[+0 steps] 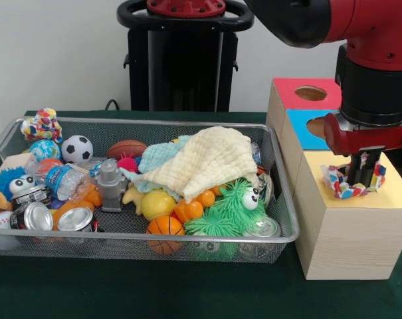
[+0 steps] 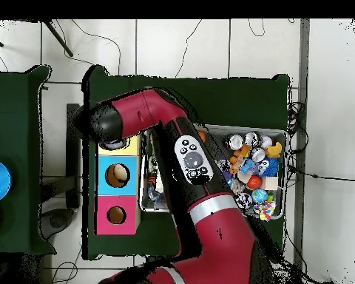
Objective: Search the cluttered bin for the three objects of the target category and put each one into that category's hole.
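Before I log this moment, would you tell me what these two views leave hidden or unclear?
- Yellow-topped box's hole: front view, covered by the spotted cloth and gripper; overhead view, under the arm.
- Gripper's state: its tip is sunk in the cloth.
- Items beneath the pale-yellow waffle cloth in the wire bin: front view.
- Much of the bin: overhead, arm covers it.

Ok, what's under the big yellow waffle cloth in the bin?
The waffle cloth drapes over a mint-green cloth and a green fuzzy toy; anything beneath its middle is hidden.

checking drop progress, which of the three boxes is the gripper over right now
The yellow-topped box, nearest the camera in the front view. The gripper hangs over its top with a spotted cloth bunched around it; the blue-topped box and red-topped box behind stand clear.
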{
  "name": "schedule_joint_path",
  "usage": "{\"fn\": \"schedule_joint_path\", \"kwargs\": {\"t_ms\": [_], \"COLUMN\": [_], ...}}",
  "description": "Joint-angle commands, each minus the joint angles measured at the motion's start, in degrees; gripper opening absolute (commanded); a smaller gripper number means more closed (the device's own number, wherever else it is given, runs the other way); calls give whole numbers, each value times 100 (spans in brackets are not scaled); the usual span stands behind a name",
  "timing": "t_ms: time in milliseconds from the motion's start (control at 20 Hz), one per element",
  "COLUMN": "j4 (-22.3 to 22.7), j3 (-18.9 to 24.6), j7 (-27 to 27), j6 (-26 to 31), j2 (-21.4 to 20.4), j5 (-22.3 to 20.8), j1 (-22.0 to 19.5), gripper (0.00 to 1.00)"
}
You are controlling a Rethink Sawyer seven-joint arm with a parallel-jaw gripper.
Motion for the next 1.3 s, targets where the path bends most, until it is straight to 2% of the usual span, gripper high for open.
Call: {"fn": "schedule_joint_path", "kwargs": {"t_ms": [50,250,450,650,1050,1300], "j4": [110,-32,-137,82,497,954], "j3": [-274,-359,-471,-483,-496,-349], "j7": [-734,-616,-422,-354,-210,-142], "j6": [66,229,444,284,312,-209], "j2": [1312,1486,1488,1253,861,664], "j5": [-363,-307,-276,-270,-113,-13], "j1": [-41,27,122,116,120,-40], "gripper": [0,0,0,0,0,0]}}
